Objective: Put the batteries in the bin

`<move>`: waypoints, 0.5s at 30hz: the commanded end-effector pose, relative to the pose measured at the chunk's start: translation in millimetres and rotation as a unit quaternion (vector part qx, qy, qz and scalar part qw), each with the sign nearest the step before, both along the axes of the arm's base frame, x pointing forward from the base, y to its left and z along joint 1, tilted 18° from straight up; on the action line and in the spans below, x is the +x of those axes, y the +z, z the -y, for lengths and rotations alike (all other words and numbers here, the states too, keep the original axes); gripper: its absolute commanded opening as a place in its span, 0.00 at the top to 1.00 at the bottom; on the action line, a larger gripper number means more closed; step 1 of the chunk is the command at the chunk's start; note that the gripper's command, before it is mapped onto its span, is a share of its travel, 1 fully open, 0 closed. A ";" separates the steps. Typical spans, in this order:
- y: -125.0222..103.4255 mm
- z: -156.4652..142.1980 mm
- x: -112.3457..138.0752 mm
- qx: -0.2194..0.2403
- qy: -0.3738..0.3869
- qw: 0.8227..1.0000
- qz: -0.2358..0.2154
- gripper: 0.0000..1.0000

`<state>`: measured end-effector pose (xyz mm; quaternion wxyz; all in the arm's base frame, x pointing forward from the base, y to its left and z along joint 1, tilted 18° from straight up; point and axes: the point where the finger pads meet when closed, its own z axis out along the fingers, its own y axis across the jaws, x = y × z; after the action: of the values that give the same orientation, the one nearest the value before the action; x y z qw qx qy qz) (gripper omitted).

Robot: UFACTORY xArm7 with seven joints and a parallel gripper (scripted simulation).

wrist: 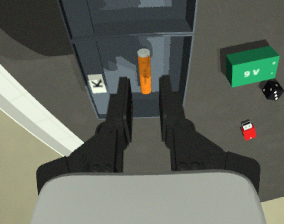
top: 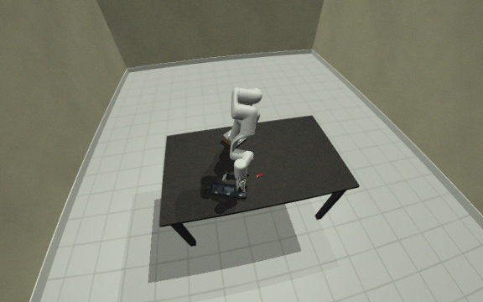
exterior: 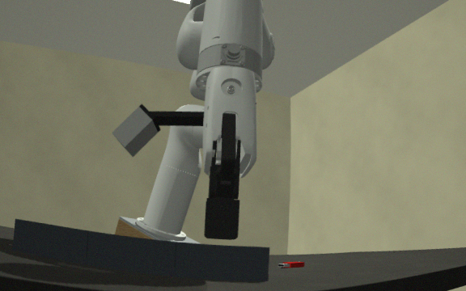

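A dark blue divided bin (wrist: 136, 36) lies on the black table, also seen in the top and exterior views (top: 228, 190) (exterior: 140, 252). An orange battery (wrist: 145, 71) lies inside the K compartment. My gripper (wrist: 145, 90) hangs just above that compartment with its fingers apart and nothing between them; the battery is below and beyond the fingertips. It also shows in the exterior view (exterior: 222, 226), a little above the bin's rim.
A green box-shaped thing (wrist: 251, 64), a small black die (wrist: 271, 90) and a small red stick (wrist: 249, 131) lie on the table right of the bin. The red stick also shows in the exterior and top views (exterior: 291, 264) (top: 260, 174). The arm's base stands behind the bin.
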<state>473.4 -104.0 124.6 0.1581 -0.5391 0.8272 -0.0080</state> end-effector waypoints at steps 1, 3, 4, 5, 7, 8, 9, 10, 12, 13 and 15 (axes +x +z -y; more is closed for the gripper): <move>7.9 2.1 -1.1 -0.001 -0.001 1.000 0.002 0.77; 13.3 3.0 -2.6 -0.001 -0.001 1.000 0.002 0.77; 15.6 3.4 -3.3 -0.001 -0.001 1.000 0.002 0.77; 15.6 3.4 -3.3 -0.001 -0.001 1.000 0.002 0.77; 15.6 3.4 -3.2 -0.001 -0.001 1.000 0.002 0.77; 15.6 3.4 -3.2 -0.001 -0.001 1.000 0.002 0.77; 15.6 3.4 -3.2 -0.001 -0.001 1.000 0.002 0.77; 15.6 3.4 -3.2 -0.001 -0.001 1.000 0.002 0.77; 15.5 3.3 -3.6 -0.001 -0.001 1.000 0.002 0.77; 15.5 3.3 -3.6 -0.001 -0.001 1.000 0.002 0.77; 15.5 3.3 -3.5 -0.001 -0.001 1.000 0.002 0.77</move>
<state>469.1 -106.3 138.4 0.1582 -0.5391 0.8272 -0.0079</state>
